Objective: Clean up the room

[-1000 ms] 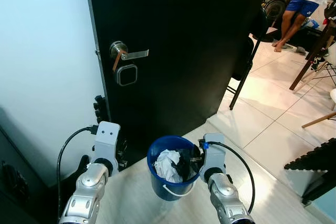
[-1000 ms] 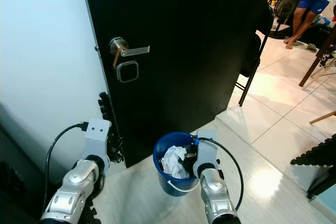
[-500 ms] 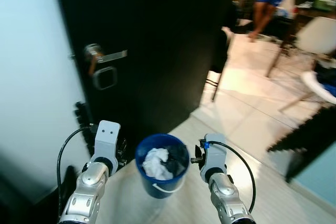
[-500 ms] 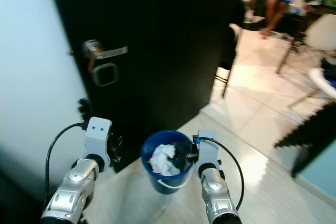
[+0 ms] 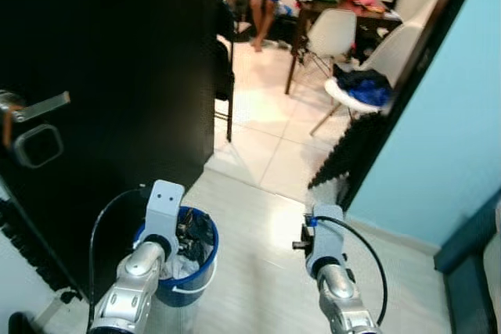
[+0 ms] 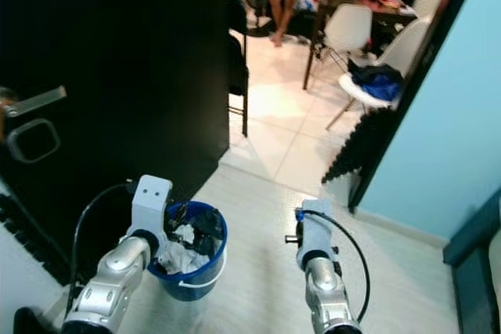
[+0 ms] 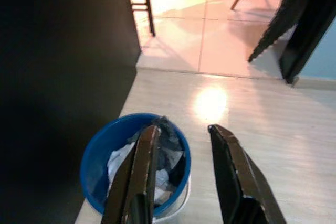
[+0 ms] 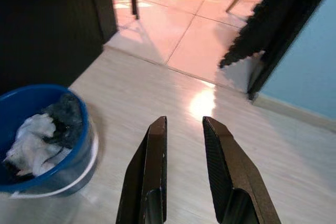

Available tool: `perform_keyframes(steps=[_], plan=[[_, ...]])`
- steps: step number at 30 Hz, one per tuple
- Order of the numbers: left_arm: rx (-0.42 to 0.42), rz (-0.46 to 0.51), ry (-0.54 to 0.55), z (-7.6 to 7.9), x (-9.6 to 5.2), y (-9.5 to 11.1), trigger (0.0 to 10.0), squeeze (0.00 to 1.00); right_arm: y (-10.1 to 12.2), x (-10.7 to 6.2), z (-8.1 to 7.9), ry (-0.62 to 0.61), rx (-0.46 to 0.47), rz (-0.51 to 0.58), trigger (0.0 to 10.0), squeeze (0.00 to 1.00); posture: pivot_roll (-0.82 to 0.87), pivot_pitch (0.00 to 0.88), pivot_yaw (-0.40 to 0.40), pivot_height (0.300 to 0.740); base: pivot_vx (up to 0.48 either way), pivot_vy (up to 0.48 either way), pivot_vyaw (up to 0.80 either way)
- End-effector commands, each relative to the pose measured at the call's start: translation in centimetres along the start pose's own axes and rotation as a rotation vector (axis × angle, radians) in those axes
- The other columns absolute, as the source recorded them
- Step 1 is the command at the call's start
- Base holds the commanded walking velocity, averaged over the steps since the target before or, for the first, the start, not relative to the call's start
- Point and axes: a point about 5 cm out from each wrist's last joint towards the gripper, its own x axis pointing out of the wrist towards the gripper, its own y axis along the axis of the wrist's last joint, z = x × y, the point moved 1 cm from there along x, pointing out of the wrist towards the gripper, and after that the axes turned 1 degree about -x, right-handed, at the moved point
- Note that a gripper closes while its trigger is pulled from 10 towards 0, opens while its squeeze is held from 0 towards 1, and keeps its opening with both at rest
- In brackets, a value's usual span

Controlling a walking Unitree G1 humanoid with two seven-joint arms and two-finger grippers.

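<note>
Bright daylight from the far room throws glare onto the pale glossy floor [image 7: 211, 103], while the matte black door [image 5: 117, 60] stays dim and edges blur slightly.

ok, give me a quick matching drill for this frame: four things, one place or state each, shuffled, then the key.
Things:
1. blue bucket
2. white chair
3. right gripper
4. door handle

Places or states:
A. lever on the black door
B. open above bare pale floor
C. holds crumpled white and dark cloth, by the left gripper
D. beside the table in the far room

Pairs: 1-C, 2-D, 3-B, 4-A
</note>
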Motion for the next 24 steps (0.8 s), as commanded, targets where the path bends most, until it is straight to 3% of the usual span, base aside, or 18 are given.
perform_keyframes(steps=[1,10,24], plan=[[0.005,-0.02,-0.011,0.44,-0.01,-0.61,10.0,0.0,-0.17,-0.04,0.47,-0.02,-0.004,-0.01,10.0,0.0,0.09,0.0,-0.05,0.74,0.0,0.0,-0.8],[0.008,-0.015,-0.006,0.64,0.7,-0.33,10.0,0.0,-0.16,-0.16,1.36,-0.069,-0.006,0.0,10.0,0.0,0.1,0.0,-0.043,0.74,0.0,0.0,-0.8],[0.012,-0.01,0.025,-0.23,0.8,-0.22,10.0,0.0,-0.54,-0.37,1.2,-0.091,0.005,-0.011,10.0,0.0,0.1,0.0,-0.051,0.74,0.0,0.0,-0.8]])
